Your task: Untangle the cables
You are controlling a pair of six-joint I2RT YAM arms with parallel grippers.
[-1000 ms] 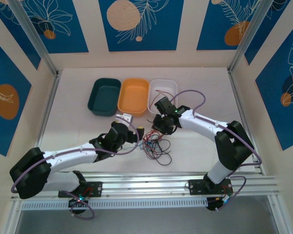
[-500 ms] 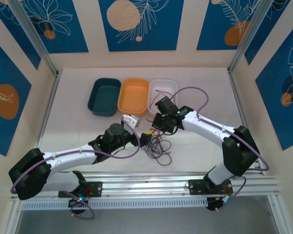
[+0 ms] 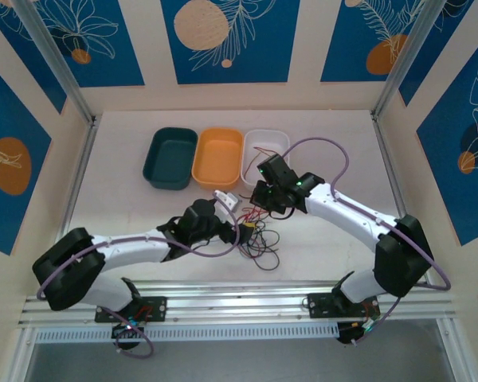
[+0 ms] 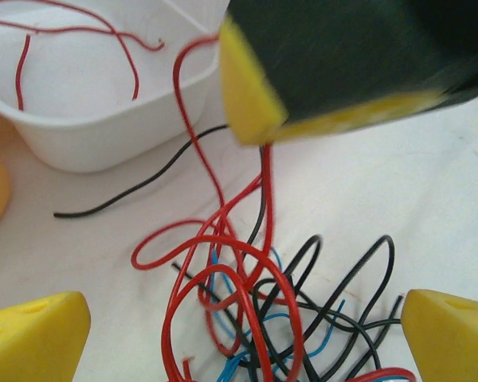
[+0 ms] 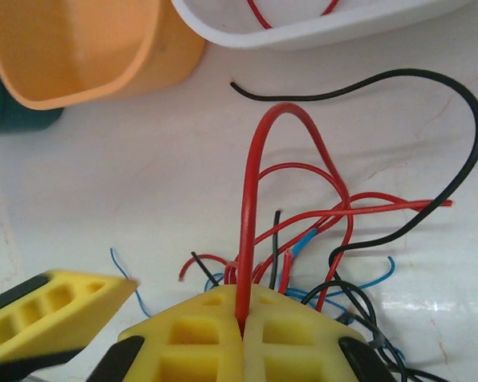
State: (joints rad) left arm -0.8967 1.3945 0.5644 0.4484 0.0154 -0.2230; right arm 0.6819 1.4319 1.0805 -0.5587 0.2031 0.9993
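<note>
Cables (image 3: 256, 235) mostly lie knotted mid-table, though red strands (image 4: 64, 30) sit in the far white tray (image 3: 267, 132). Right gripper (image 5: 240, 317) is clamped on one red wire (image 5: 247, 207); left gripper (image 4: 239, 338) hangs wide open, empty, over them.

thin red, black and blue cables (image 3: 259, 243) lie loosely tangled, one red strand arching up.

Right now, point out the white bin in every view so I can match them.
Top external: white bin at far centre, rightmost of three bins.
Left wrist: upper left.
Right wrist: along the top edge.
Shared landmark: the orange bin at its left side.
</note>
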